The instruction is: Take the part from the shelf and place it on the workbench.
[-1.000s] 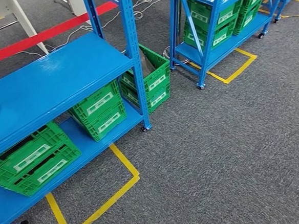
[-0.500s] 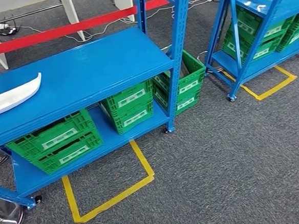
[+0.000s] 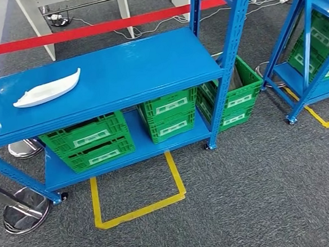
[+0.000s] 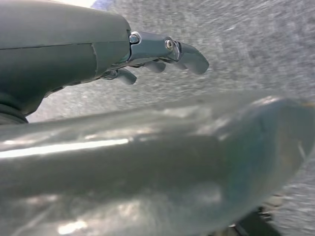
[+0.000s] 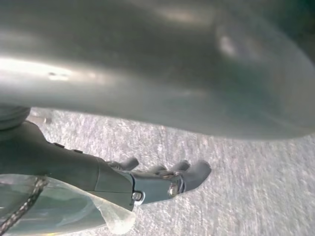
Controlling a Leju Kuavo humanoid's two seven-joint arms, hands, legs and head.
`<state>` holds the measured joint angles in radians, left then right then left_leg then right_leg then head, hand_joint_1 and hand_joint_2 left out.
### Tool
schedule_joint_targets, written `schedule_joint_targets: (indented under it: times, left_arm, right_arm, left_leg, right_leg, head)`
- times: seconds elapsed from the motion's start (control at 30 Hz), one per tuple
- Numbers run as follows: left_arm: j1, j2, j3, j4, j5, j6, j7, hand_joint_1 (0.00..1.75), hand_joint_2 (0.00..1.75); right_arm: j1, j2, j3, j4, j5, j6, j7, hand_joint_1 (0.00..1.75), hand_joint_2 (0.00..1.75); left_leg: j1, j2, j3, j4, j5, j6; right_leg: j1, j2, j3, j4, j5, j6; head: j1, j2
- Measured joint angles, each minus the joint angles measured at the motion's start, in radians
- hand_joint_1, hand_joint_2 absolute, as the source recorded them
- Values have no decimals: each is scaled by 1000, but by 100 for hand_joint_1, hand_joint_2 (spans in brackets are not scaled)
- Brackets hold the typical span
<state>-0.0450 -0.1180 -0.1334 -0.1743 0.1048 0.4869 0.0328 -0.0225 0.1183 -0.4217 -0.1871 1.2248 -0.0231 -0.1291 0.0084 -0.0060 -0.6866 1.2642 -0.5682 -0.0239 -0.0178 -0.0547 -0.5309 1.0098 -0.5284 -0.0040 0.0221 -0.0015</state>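
Observation:
A long white curved part [image 3: 47, 90] lies on the left half of the blue shelf's top board [image 3: 150, 62] in the head view. My left hand [image 4: 156, 51] hangs over grey carpet in the left wrist view, its fingers stretched out and holding nothing. My right hand [image 5: 163, 179] also hangs over carpet in the right wrist view, fingers extended and empty. Both hands are far from the part.
Green crates [image 3: 89, 143] [image 3: 168, 115] sit on the shelf's lower board, another [image 3: 233, 99] stands behind its right post. A second blue shelf [image 3: 306, 45] stands at right. Yellow floor tape [image 3: 136, 207], a red barrier band [image 3: 104, 27] and a round metal base [image 3: 23, 209] lie around.
The whole picture has shifted right as the camera turned left. The white part and the shelf now sit nearer the middle, and the second shelf has slid toward the right edge.

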Motion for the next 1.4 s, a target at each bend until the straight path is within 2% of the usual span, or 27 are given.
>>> schedule_joint_targets:
  times: [0.03, 0.07, 0.13, 0.17, 0.23, 0.27, 0.3, 0.37, 0.4, 0.43, 0.47, 0.5, 0.53, 0.6, 0.63, 0.67, 0.8, 1.03, 1.07, 1.17, 1.23, 1.37, 1.4]
  left_arm:
    - [1, -2, -9, 0, -10, 2, 8, 0, 0]
    - [0, -5, -17, 0, -19, 3, 15, 0, 0]
    - [-5, -9, -33, 0, -32, 4, 22, 0, 0]
    - [-7, -12, -41, 0, -36, 4, 24, 0, 0]
    - [-4, -16, -53, 0, -40, 4, 24, 0, 0]
    - [-2, -18, -57, 0, -39, 4, 24, 0, 0]
    - [-1, -19, -60, 0, -38, 3, 24, 0, 0]
    - [-3, -22, -64, 0, -37, -4, 24, 0, 0]
    - [-5, -24, -66, 0, -37, -9, 25, 0, 0]
    - [-5, -26, -68, 0, -38, -15, 27, 0, 0]
    - [-5, -27, -70, 0, -40, -23, 29, 0, 0]
    - [-4, -27, -71, 0, -42, -31, 34, 0, 0]
    - [-4, -28, -73, 0, -45, -41, 39, 0, 0]
    - [-5, -28, -80, 0, -56, -64, 51, 0, 0]
    - [-6, -28, -86, 0, -63, -72, 57, 0, 0]
    - [-6, -28, -91, 0, -70, -76, 63, 0, 0]
    - [-7, -28, -109, 0, -85, -55, 82, 0, 0]
    - [-6, -27, -110, 0, -45, 35, 9, 0, 0]
    - [-6, -27, -109, 0, -42, 39, -2, 0, 0]
    - [-5, -27, -106, 0, -35, 48, -31, 0, 0]
    - [-5, -27, -101, 0, -33, 51, -58, 0, 0]
    - [-4, -27, -96, 0, -34, 34, -113, 0, 175]
    - [-4, -28, -96, 0, -37, 28, -125, 0, 175]
  right_arm:
    - [-5, 13, -4, 0, -4, -14, 12, 0, 0]
    - [-10, 25, -9, 0, -9, -21, 24, 0, 0]
    - [-13, 43, -20, 0, -19, -25, 47, 0, 0]
    - [-14, 47, -28, 0, -27, -21, 59, 0, 0]
    - [-15, 51, -44, 0, -42, -12, 78, 0, 0]
    - [-15, 51, -52, -1, -48, -9, 82, 0, 0]
    - [-15, 51, -60, -1, -52, -8, 84, 0, 0]
    - [-12, 51, -71, -1, -52, -8, 84, 0, 0]
    - [-10, 50, -74, -1, -48, -9, 86, 0, 0]
    - [-9, 49, -76, -1, -45, -10, 89, 0, 44]
    - [-8, 48, -79, -1, -44, -11, 100, 0, 87]
    - [-8, 47, -82, -1, -48, -11, 116, 0, 131]
    - [-8, 47, -88, -1, -57, -9, 141, 0, 175]
    - [-11, 45, -105, -1, -74, -1, 206, 0, 175]
    - [-12, 45, -114, -1, -79, 3, 237, 0, 175]
    - [-13, 45, -120, -1, -81, 3, 264, 0, 175]
    - [-14, 45, -136, -1, -76, -42, 319, 0, 0]
    - [-13, 55, -212, -1, -165, -87, 335, 0, 0]
    - [-12, 56, -224, -1, -173, -90, 335, 0, 0]
    - [-12, 59, -252, -1, -187, -99, 334, 0, 0]
    - [-12, 59, -268, -1, -190, -104, 335, 0, 87]
    - [-11, 59, -292, -1, -196, -107, 344, 0, 87]
    - [-11, 59, -297, -1, -196, -109, 344, 0, 131]
  left_leg:
    - [-1, 12, 35, -67, 38, 4]
    - [-6, 38, 72, -138, 65, 10]
    - [-17, 78, 119, -232, 89, 24]
    - [-21, 84, 122, -243, 84, 28]
    - [-19, 59, 122, -252, 89, 35]
    - [-15, 48, 124, -257, 92, 40]
    - [-11, 37, 126, -261, 95, 45]
    - [-7, 18, 126, -264, 97, 51]
    - [-8, 8, 125, -263, 97, 53]
    - [-8, 0, 126, -263, 96, 54]
    - [-8, -8, 127, -263, 95, 54]
    - [-8, -15, 130, -262, 94, 53]
    - [-8, -20, 134, -262, 91, 51]
    - [-8, -27, 137, -257, 85, 42]
    - [-10, -29, 136, -252, 81, 38]
    - [-12, -30, 134, -249, 80, 40]
    - [-13, -30, 135, -248, 82, 57]
    - [-12, -30, 140, -259, 84, 55]
    - [-12, -30, 140, -259, 84, 53]
    - [-10, -30, 140, -260, 83, 34]
    - [-9, -30, 140, -261, 82, 26]
    - [-9, -30, 139, -260, 81, 22]
    - [-9, -30, 139, -260, 81, 21]
  right_leg:
    - [1, -12, 4, 0, -2, 1]
    - [3, -23, 8, 0, -5, 4]
    - [7, -47, 15, -1, -12, 13]
    - [9, -58, 18, -2, -14, 18]
    - [9, -73, 25, -5, -19, 29]
    - [8, -59, 23, 3, -29, 34]
    - [8, -33, 12, 30, -48, 38]
    - [6, 30, -43, 147, -111, 43]
    - [6, 45, -79, 216, -138, 43]
    - [6, 51, -107, 264, -149, 44]
    - [6, 53, -119, 273, -136, 43]
    - [6, 54, -111, 242, -104, 42]
    - [5, 54, -88, 179, -59, 41]
    - [4, 61, -32, 52, -3, 39]
    - [4, 65, -16, 18, 6, 36]
    - [4, 68, -9, 5, 4, 33]
    - [7, 68, -7, 2, 7, 27]
    - [11, 67, -6, 3, 2, 14]
    - [12, 67, -6, 3, 2, 13]
    - [13, 67, -6, 4, 1, 11]
    - [14, 67, -5, 4, 1, 10]
    - [13, 67, -5, 4, 0, 10]
    - [12, 67, -4, 4, 0, 10]
  head:
    - [0, 0]
    - [0, 0]
    - [0, 0]
    - [0, 0]
    - [0, 0]
    - [1, 0]
    - [3, 0]
    - [8, 0]
    - [9, 0]
    - [10, 0]
    - [10, 0]
    - [10, 0]
    - [10, 0]
    - [10, 0]
    - [9, 0]
    - [8, 0]
    - [7, 0]
    - [7, 0]
    - [7, 0]
    - [7, 0]
    - [8, 0]
    - [8, 0]
    - [8, 0]
